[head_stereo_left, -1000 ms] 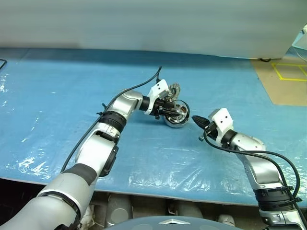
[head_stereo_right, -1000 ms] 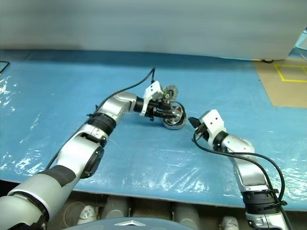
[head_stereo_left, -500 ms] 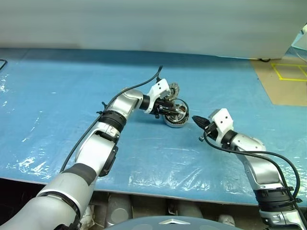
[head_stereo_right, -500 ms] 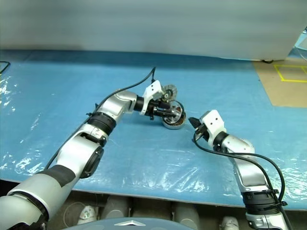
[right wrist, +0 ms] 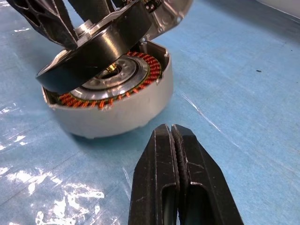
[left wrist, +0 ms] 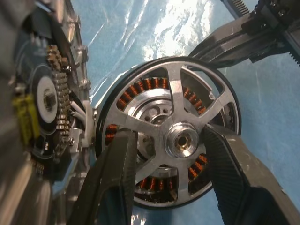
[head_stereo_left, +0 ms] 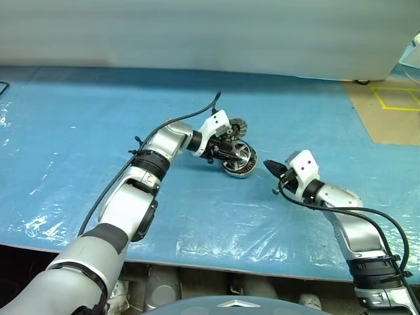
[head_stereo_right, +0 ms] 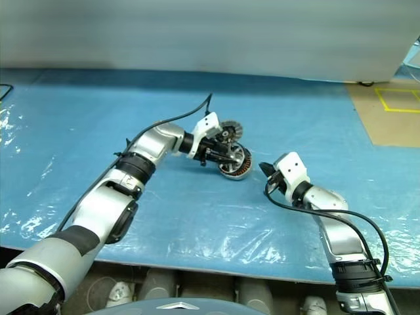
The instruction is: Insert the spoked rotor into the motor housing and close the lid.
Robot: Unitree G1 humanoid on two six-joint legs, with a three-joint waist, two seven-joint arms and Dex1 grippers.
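Since a second ago the left gripper (head_stereo_left: 231, 149) has tipped its wrist a little, and the spoked rotor (left wrist: 173, 136) it holds still sits tilted over the motor housing (right wrist: 117, 105); the housing and the right arm lie as they did.

Nearest, the front edge of the table (head_stereo_left: 216, 259) runs across the head views, its blue plastic sheet (head_stereo_left: 79, 144) wrinkled and glinting along that edge; the right gripper (head_stereo_left: 269, 166) hovers just beside the housing, apart from it, its two black fingers (right wrist: 161, 183) pressed together with nothing between them.

Just beyond, the housing rests on the sheet near the middle of the table, its ring of copper windings showing under the rotor; the rotor is pinched by the left gripper's fingers (left wrist: 117, 178) through its spokes, on either side of the hub, with one edge down in the can and the other raised, so it is not yet seated flat.

Touching or just behind the housing stands the lid (head_stereo_left: 237, 126), propped on edge by the left wrist; whether it leans on the housing I cannot tell.

Farther off the blue sheet runs open to left and right, well clear of the parts; at the far right it ends against a bare brown surface (head_stereo_left: 387, 118) with yellow tape lines (head_stereo_left: 387, 98); a pale wall (head_stereo_left: 197, 33) closes the back edge.
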